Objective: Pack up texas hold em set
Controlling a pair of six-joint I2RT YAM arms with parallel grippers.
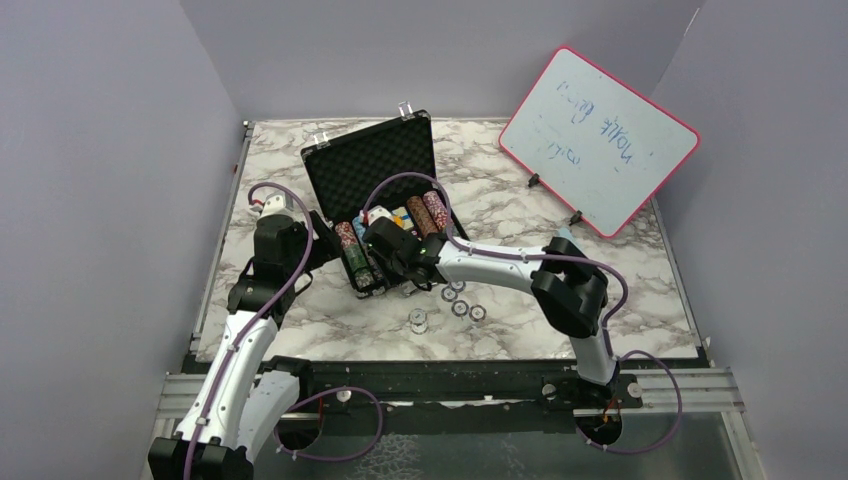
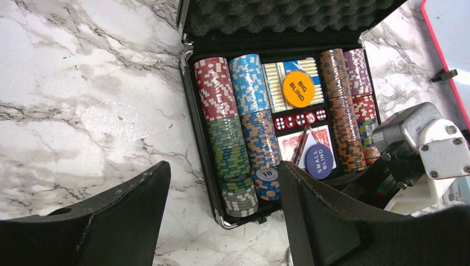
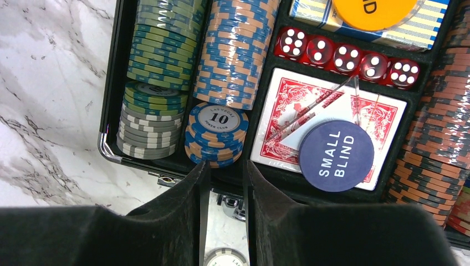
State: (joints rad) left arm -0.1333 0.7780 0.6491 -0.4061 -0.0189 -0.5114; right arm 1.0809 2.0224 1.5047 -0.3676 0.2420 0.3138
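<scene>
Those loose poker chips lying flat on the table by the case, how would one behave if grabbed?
A loose chip lies flat on the smooth marble table, so it likely slides rather than lifts when pinched. Round and thin, it could roll off if stood on edge. Probably stiff.

Bench [image 2: 83, 83] shows white marble, grey veins | briefcase [image 1: 372, 172] black, dimpled black foam | poker chips [image 2: 249, 83] edge-striped red-white, blue-white, green, blue-orange, grey | orange button [image 2: 299, 88], black lettering | navy button [image 3: 336, 156], white lettering | dice [image 3: 346, 58] clear red, white pips | card deck [image 3: 288, 111] red scrollwork, white border | whiteboard [image 1: 598, 140] framed pink
</scene>
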